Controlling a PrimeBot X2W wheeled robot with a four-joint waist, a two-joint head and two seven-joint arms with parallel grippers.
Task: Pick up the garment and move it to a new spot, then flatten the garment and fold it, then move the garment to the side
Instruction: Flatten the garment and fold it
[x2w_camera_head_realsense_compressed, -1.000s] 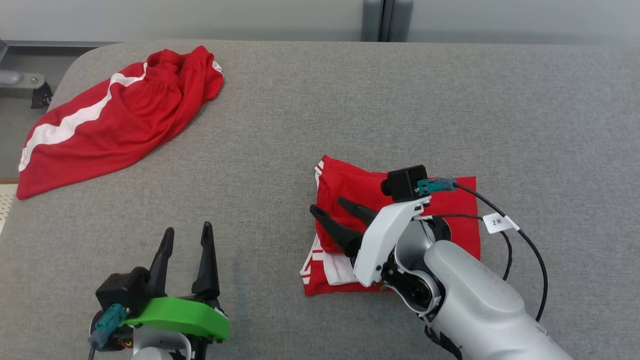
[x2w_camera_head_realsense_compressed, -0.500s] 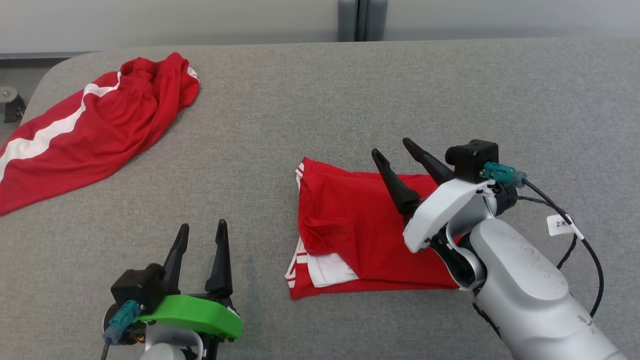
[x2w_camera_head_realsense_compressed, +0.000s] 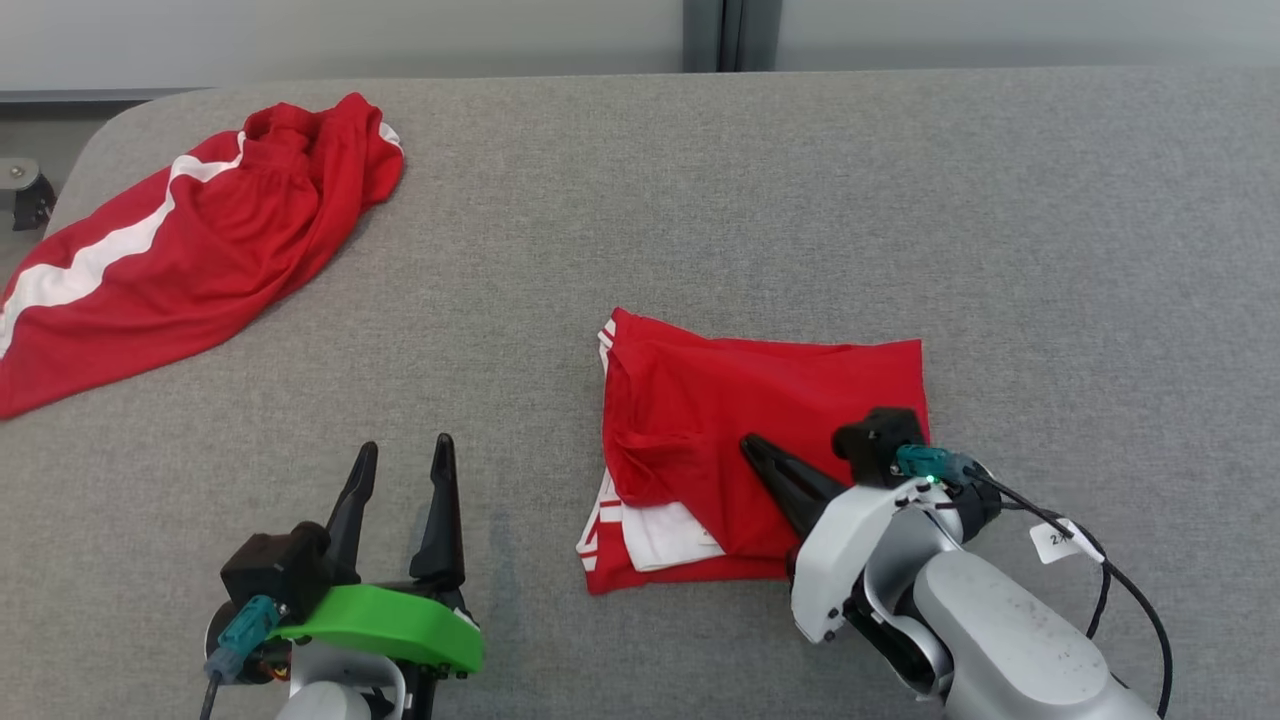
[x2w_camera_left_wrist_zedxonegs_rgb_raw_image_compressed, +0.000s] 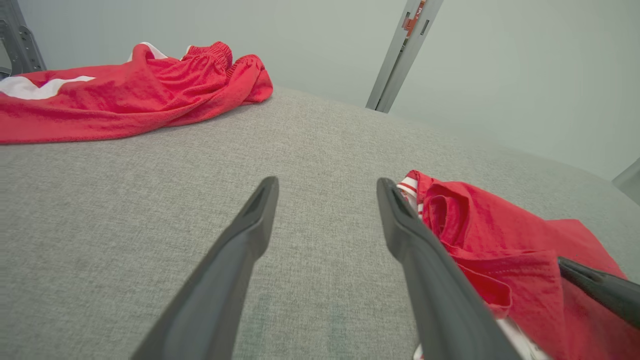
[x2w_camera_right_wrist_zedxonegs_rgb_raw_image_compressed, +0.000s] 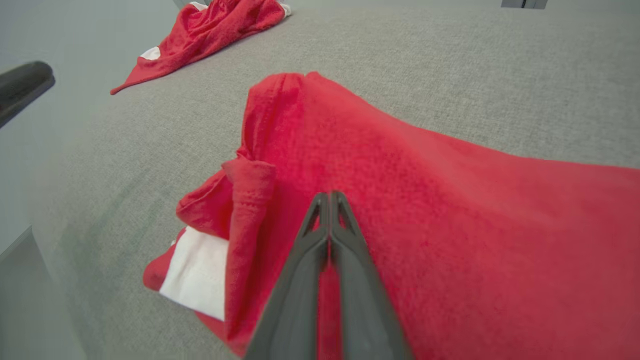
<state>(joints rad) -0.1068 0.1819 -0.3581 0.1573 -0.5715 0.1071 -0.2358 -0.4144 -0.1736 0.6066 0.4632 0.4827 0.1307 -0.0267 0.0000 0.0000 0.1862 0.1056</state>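
The garment (x2w_camera_head_realsense_compressed: 760, 420) is a red piece with white trim, folded into a rough rectangle right of the table's middle; it also appears in the left wrist view (x2w_camera_left_wrist_zedxonegs_rgb_raw_image_compressed: 500, 240) and the right wrist view (x2w_camera_right_wrist_zedxonegs_rgb_raw_image_compressed: 425, 200). My right gripper (x2w_camera_head_realsense_compressed: 750, 443) is shut, its two dark fingers pressed together and pointing left over the garment's near half (x2w_camera_right_wrist_zedxonegs_rgb_raw_image_compressed: 330, 194), with no fabric visibly pinched between them. My left gripper (x2w_camera_head_realsense_compressed: 400, 455) stands open near the front left, over bare table, apart from the garment (x2w_camera_left_wrist_zedxonegs_rgb_raw_image_compressed: 325, 185).
A second red garment with a white stripe (x2w_camera_head_realsense_compressed: 170, 250) lies spread at the far left corner (x2w_camera_left_wrist_zedxonegs_rgb_raw_image_compressed: 125, 95) (x2w_camera_right_wrist_zedxonegs_rgb_raw_image_compressed: 210, 30). The grey fabric table (x2w_camera_head_realsense_compressed: 900, 200) stretches wide behind and to the right. A pale wall with a grey post (x2w_camera_head_realsense_compressed: 725, 35) stands beyond it.
My right gripper has gone from open to shut and has drawn back from the garment's far edge to its near half. The left arm has held still.
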